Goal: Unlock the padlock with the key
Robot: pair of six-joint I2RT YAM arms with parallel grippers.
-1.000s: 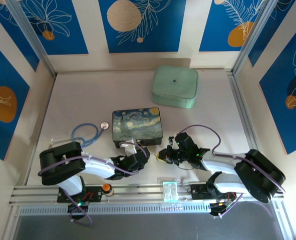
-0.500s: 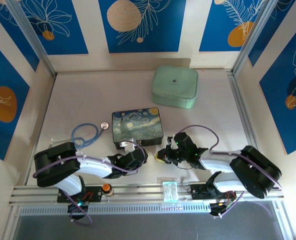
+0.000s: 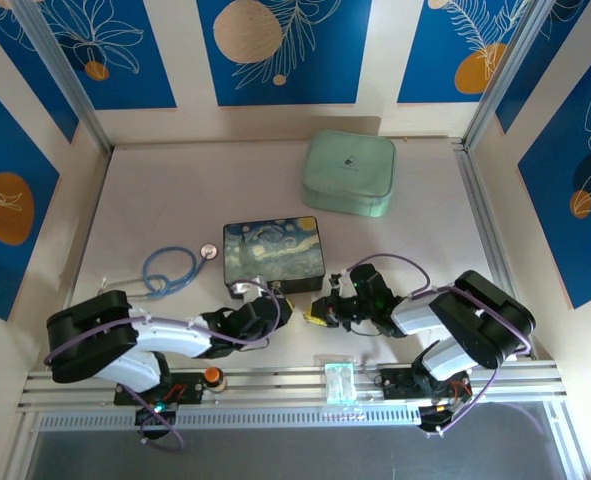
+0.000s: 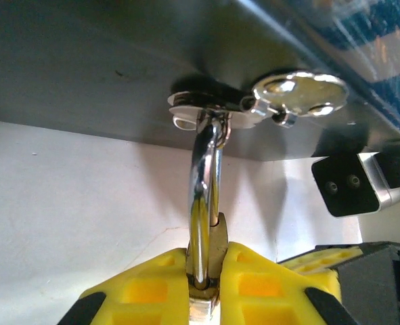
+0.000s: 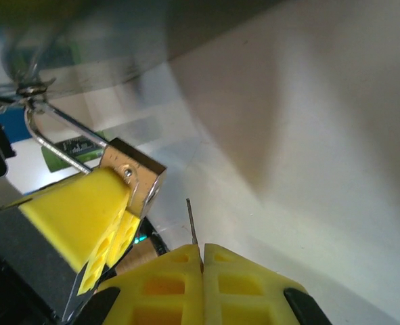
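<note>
1. Stethoscope (image 3: 169, 268), blue tubing. It lay coiled on the table (image 3: 155, 190) at the far left, with its round silver disc toward the tin.

2. Left arm (image 3: 125, 340), black and white. It was stretched low along the near edge and reached rightward to the tin's front face.

3. Left gripper (image 4: 211, 252), yellow pads. The pads were clamped together on the body of the padlock, one against each side.

4. Padlock (image 4: 216, 230), brass body with a silvery shackle. It hung at the near front of the tin. Its shackle was closed and threaded up through the hasp (image 4: 203, 108), and its body was pinched between the left pads. In the right wrist view the body was tilted, its lower face turned toward the key.

5. Starry-night tin (image 3: 273, 250), dark and rectangular. It sat at mid-table with its lid down.

6. Key (image 5: 191, 220), a thin metal blade. It stood up from between the right pads, its tip near the padlock's lower corner but apart from it.

7. Right gripper (image 5: 201, 249), yellow pads. The pads were pressed together on the key.

8. Mint-green case (image 3: 349, 173), with rounded corners. It was closed and sat behind the tin to its right, well apart from both grippers.

9. Right arm (image 3: 475, 325). It was folded at the near right, with its wrist pointing left.
</note>
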